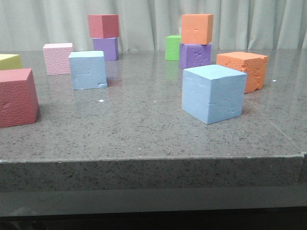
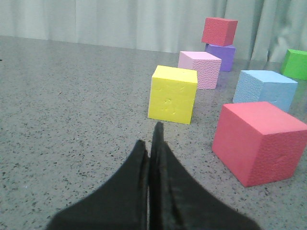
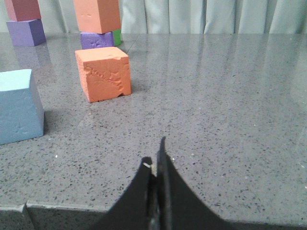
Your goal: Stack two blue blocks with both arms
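One sky-blue block [image 1: 88,70] with a rectangular groove and a chipped corner sits on the table at the middle left; it also shows in the left wrist view [image 2: 265,89]. The other blue block [image 1: 213,93], with small dents, sits nearer at the right; part of it shows in the right wrist view [image 3: 18,107]. No gripper shows in the front view. My left gripper [image 2: 149,139] is shut and empty, low over the table, short of a yellow cube [image 2: 172,94]. My right gripper [image 3: 156,155] is shut and empty near the table's front edge, well away from the dented blue block.
Large red cube [image 1: 17,97] and yellow cube [image 1: 9,61] at the left. Pink cube [image 1: 58,58], red cube on purple cube [image 1: 105,48] at the back. Green cube [image 1: 172,47], orange cube on purple cube [image 1: 194,55], and a chipped orange cube [image 1: 244,70] at the back right.
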Controlling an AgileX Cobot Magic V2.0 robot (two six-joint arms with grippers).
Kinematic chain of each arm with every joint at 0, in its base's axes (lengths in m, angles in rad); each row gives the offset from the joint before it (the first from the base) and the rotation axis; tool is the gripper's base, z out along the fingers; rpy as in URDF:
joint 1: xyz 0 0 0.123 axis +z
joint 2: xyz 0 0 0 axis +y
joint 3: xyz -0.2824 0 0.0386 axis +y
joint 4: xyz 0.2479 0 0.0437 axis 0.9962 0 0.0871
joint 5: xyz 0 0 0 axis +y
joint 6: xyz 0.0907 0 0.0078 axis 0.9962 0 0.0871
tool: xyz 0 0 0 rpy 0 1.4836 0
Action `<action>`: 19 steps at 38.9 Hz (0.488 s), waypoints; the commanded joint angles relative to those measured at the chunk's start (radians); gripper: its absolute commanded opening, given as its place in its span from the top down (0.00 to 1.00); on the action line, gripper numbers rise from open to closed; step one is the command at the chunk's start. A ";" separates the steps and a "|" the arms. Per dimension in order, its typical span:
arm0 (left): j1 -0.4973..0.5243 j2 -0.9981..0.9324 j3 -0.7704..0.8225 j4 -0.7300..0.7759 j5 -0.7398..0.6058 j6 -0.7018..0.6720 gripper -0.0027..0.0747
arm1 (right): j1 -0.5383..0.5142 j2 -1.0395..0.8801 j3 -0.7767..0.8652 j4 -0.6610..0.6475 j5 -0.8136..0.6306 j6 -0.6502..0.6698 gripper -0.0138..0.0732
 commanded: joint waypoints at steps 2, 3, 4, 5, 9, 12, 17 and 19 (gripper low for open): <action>0.002 -0.018 0.004 0.000 -0.085 -0.008 0.99 | -0.006 -0.018 -0.005 0.000 -0.074 -0.010 0.92; 0.002 -0.018 0.004 0.000 -0.085 -0.008 0.99 | -0.006 -0.018 -0.005 0.000 -0.074 -0.010 0.92; 0.002 -0.018 0.004 0.000 -0.085 -0.008 0.99 | -0.006 -0.018 -0.005 0.000 -0.074 -0.010 0.92; 0.002 -0.018 0.004 0.000 -0.085 -0.008 0.99 | -0.006 -0.018 -0.005 0.000 -0.074 -0.010 0.92; 0.002 -0.018 0.004 0.000 -0.085 -0.008 0.99 | -0.006 -0.018 -0.005 0.000 -0.074 -0.010 0.92; 0.002 -0.018 0.004 0.000 -0.085 -0.008 0.99 | -0.006 -0.018 -0.005 0.000 -0.074 -0.010 0.92; 0.002 -0.018 0.004 -0.002 -0.142 -0.008 0.99 | -0.006 -0.018 -0.005 0.000 -0.074 -0.010 0.92; 0.002 -0.018 0.004 -0.021 -0.172 -0.008 0.99 | -0.006 -0.018 -0.005 0.000 -0.076 -0.010 0.92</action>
